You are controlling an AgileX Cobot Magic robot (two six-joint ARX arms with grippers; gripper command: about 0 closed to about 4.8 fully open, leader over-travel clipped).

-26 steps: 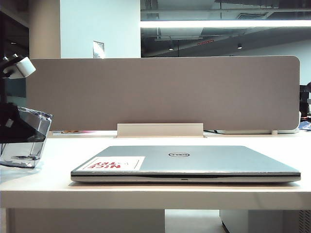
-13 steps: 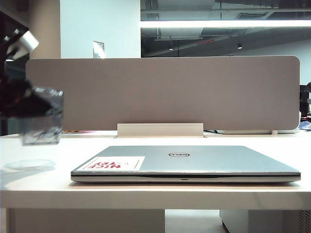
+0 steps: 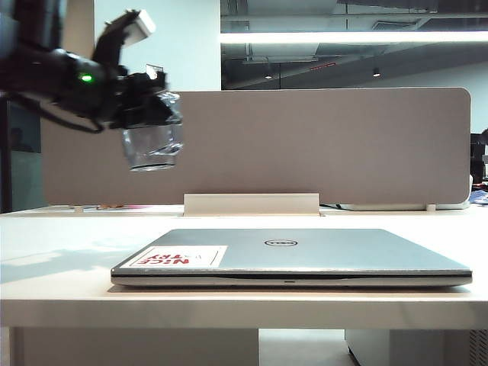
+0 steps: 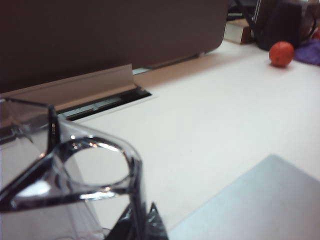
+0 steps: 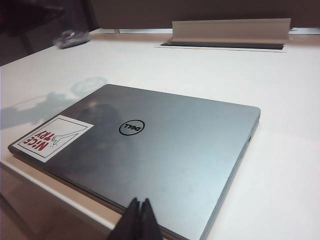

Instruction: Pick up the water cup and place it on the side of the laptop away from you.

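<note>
The water cup, clear and faceted, hangs high in the air at the upper left of the exterior view, above the left end of the laptop and well above the table. My left gripper is shut on its rim. In the left wrist view the cup's rim and handle fill the foreground, with the left gripper pinching the wall. A corner of the laptop shows below. The closed silver laptop lies flat with its sticker. My right gripper is shut and empty, just in front of the laptop's near edge.
A grey partition panel stands along the back of the white table, with a raised white cable flap behind the laptop. An orange fruit and dark items lie far off at one end of the table.
The left arm has lifted the cup off the table at the far left and carried it up and to the right. The right arm has not moved.
</note>
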